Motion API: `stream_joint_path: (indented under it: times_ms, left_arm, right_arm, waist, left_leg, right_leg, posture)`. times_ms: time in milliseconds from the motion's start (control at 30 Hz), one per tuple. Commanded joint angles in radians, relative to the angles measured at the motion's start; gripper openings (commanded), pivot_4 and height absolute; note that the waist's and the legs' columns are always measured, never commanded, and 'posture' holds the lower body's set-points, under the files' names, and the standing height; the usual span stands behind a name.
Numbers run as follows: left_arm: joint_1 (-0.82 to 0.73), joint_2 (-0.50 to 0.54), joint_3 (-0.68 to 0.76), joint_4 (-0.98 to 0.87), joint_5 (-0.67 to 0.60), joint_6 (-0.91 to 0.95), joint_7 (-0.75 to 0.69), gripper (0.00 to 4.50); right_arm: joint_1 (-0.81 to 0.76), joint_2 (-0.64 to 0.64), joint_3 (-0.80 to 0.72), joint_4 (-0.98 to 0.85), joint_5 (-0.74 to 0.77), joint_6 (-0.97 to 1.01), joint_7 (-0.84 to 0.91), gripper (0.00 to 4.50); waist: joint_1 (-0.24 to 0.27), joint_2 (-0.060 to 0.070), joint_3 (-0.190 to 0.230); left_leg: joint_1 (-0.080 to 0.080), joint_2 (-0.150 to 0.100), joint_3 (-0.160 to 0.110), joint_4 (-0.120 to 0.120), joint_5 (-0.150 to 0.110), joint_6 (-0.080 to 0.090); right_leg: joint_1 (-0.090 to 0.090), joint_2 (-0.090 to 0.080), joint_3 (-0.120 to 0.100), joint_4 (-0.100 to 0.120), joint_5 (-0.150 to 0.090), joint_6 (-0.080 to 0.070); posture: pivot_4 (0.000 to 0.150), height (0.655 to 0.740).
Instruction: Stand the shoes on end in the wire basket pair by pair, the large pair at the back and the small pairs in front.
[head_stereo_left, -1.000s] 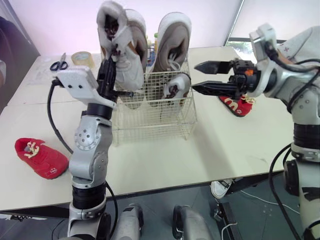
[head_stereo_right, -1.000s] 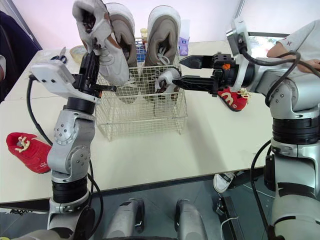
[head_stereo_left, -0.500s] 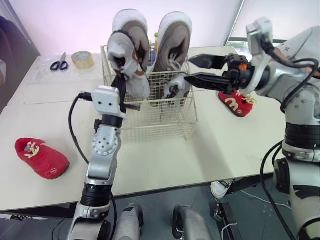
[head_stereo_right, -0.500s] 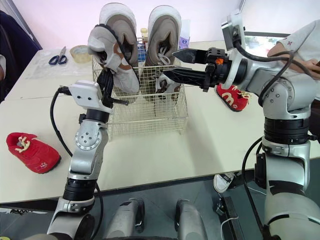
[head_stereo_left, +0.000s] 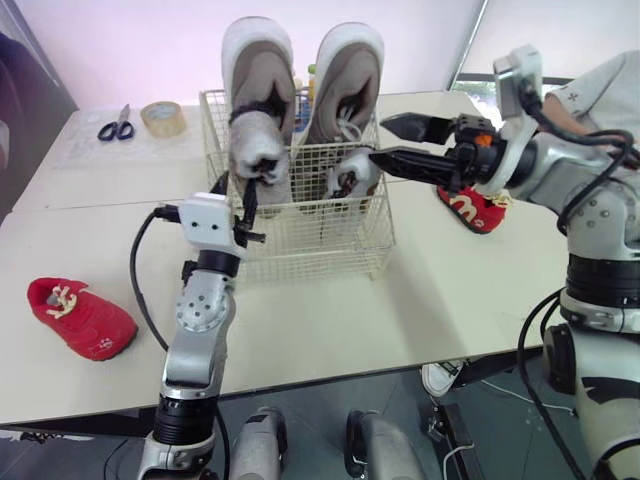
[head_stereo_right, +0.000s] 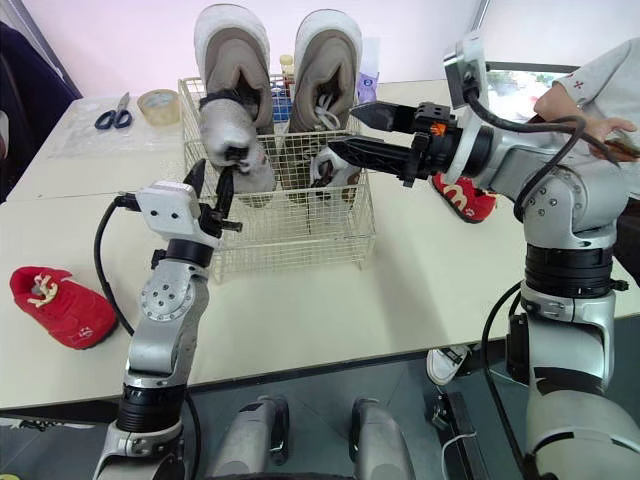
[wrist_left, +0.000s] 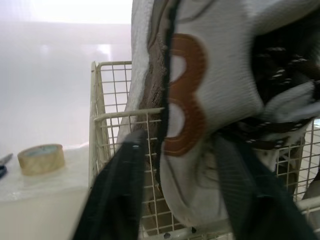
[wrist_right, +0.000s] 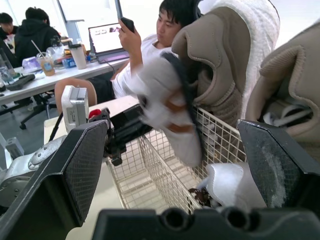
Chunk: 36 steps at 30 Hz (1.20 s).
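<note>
Small shoe (head_stereo_left: 252, 150) lower, just let go by left gripper (wrist_left: 179, 142).

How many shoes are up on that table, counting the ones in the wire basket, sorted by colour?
Large beige shoes: 2
Small white shoes: 2
Small red shoes: 2
Total: 6

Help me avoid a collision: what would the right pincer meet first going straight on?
Likely the small white shoe that the left pincer has just let go at the wire basket, though depth is unclear.
</note>
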Motion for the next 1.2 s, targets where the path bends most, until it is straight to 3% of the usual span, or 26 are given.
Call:
stream_joint_path:
  times_ms: [33, 367, 533, 600, 733, 1000, 1200]
  left_arm:
    - [0.027, 0.002, 0.013, -0.12, -0.05, 0.075, -0.019, 3.48]
    - [0.15, 0.095, 0.119, -0.401, -0.286, 0.395, -0.095, 3.48]
    - [0.17, 0.137, 0.236, -0.485, -0.472, 0.52, -0.096, 3.48]
    - [0.159, 0.163, 0.283, -0.495, -0.543, 0.547, -0.099, 3.48]
    - [0.082, 0.276, 0.376, -0.465, -0.675, 0.598, -0.128, 4.44]
    - [0.006, 0.59, 0.569, -0.339, -1.106, 0.744, -0.238, 4.44]
    - [0.149, 0.613, 0.583, -0.382, -1.27, 0.73, -0.226, 4.44]
  right_arm:
    - [-0.001, -0.001, -0.022, -0.007, 0.008, -0.028, 0.008, 4.5]
    - [0.021, 0.011, -0.011, 0.015, 0.006, -0.047, 0.022, 4.5]
    - [0.029, 0.008, -0.027, 0.023, 0.014, -0.042, 0.023, 4.5]
    - [0.034, 0.006, -0.037, 0.022, 0.01, -0.047, 0.012, 4.5]
    - [0.044, 0.0, -0.084, 0.043, -0.043, -0.137, -0.055, 4.5]
    - [0.215, -0.049, -0.179, 0.075, -0.217, -0.305, -0.258, 4.5]
    - [0.35, -0.033, -0.241, 0.1, -0.333, -0.457, -0.413, 4.5]
  waist:
    - [0.0, 0.0, 0.0]
    - [-0.002, 0.0, 0.0]
    - [-0.001, 0.001, 0.0]
    - [-0.001, 0.001, 0.0]
    - [0.001, 0.001, 0.0]
    - [0.0, 0.002, 0.001]
    - [-0.002, 0.003, 0.001]
  left_leg:
    - [0.0, 0.0, 0.0, 0.0, 0.0, 0.0]
    - [0.0, 0.0, 0.0, 0.0, 0.0, 0.0]
    - [0.0, 0.0, 0.0, 0.0, 0.0, 0.0]
    - [0.0, 0.0, 0.0, 0.0, -0.001, 0.0]
    - [-0.001, 0.0, -0.001, 0.0, -0.001, 0.0]
    - [-0.002, 0.0, 0.0, -0.001, -0.001, 0.0]
    - [-0.001, 0.0, 0.0, -0.002, 0.0, 0.001]
  right_leg:
    - [0.0, 0.0, 0.0, 0.0, 0.0, 0.0]
    - [-0.001, 0.0, 0.0, 0.0, 0.0, 0.0]
    - [-0.001, 0.0, 0.0, -0.001, 0.0, 0.0]
    - [0.0, 0.0, -0.001, -0.001, 0.0, 0.0]
    - [-0.001, 0.0, -0.001, -0.001, 0.0, 0.0]
    - [0.0, 0.0, -0.002, -0.003, 0.0, 0.0]
    - [-0.001, 0.0, -0.002, -0.003, 0.0, 0.001]
  posture:
    - [0.15, 0.74]
    - [0.15, 0.74]
    - [0.15, 0.74]
    - [0.15, 0.74]
    - [0.15, 0.74]
    - [0.15, 0.74]
    - [0.15, 0.74]
